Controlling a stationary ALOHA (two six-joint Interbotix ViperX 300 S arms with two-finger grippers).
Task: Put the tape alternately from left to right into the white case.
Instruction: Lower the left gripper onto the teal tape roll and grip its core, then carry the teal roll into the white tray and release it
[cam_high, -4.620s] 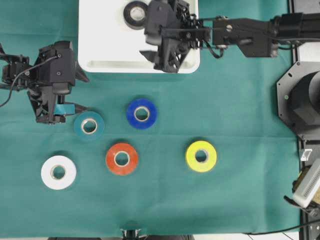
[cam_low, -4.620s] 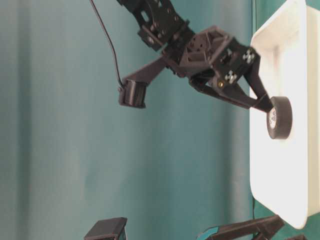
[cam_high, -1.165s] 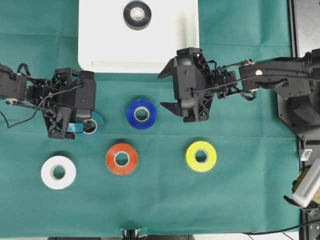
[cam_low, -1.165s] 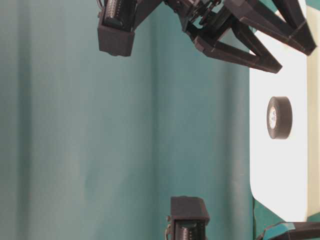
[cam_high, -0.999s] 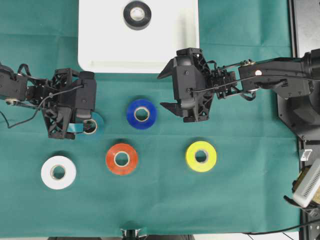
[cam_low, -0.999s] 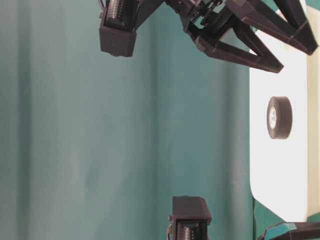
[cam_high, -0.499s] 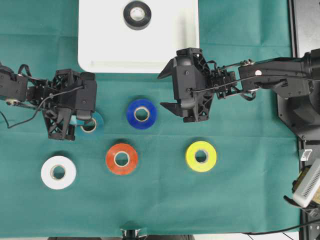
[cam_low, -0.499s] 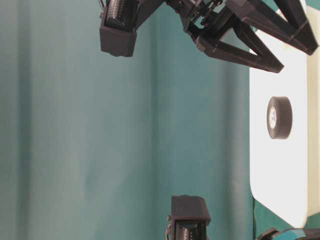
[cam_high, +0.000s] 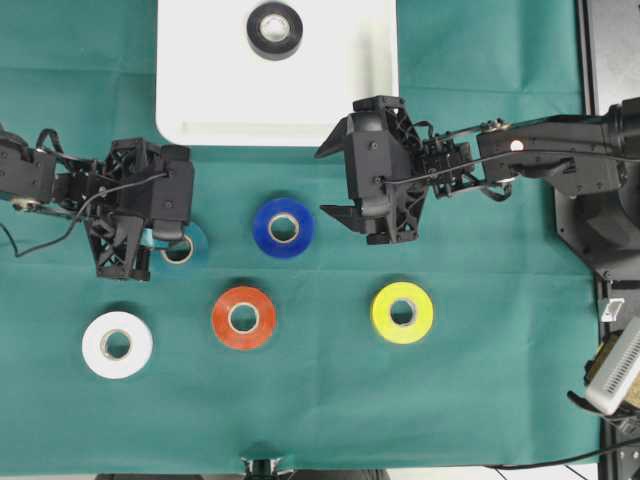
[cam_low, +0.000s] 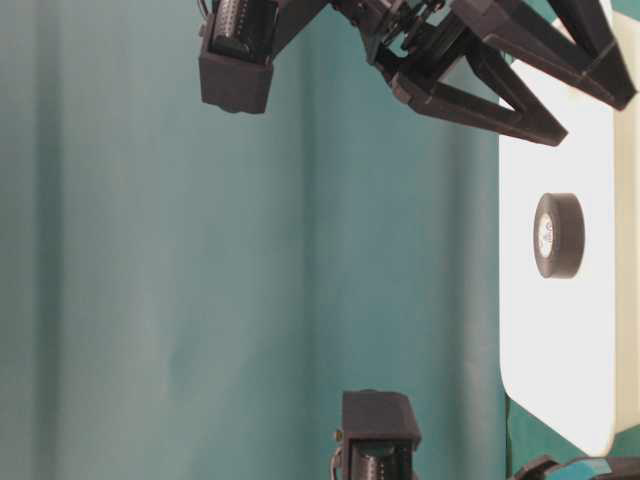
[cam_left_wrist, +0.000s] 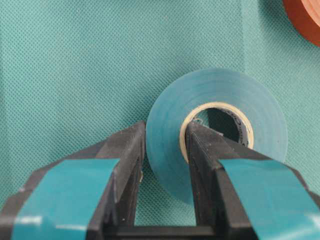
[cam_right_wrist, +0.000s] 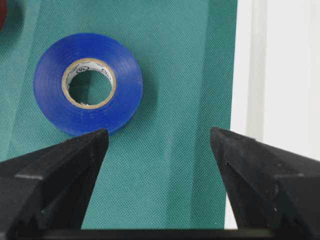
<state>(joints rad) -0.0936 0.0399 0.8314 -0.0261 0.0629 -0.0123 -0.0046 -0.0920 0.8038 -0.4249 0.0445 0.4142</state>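
We read no clear label; the print inside the blue roll (cam_right_wrist: 88, 83) is too small. Our left gripper (cam_left_wrist: 165, 165) pinches the teal roll's (cam_left_wrist: 220, 107) wall on the green cloth (cam_high: 500, 400). Right gripper (cam_right_wrist: 157, 150) gapes wide beside the white tray (cam_high: 220, 90) holding the black roll (cam_high: 275, 29).

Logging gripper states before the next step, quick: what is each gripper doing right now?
Left gripper: shut on the teal ring-shaped tape roll, one finger inside its core.
Right gripper: open, holding nothing.
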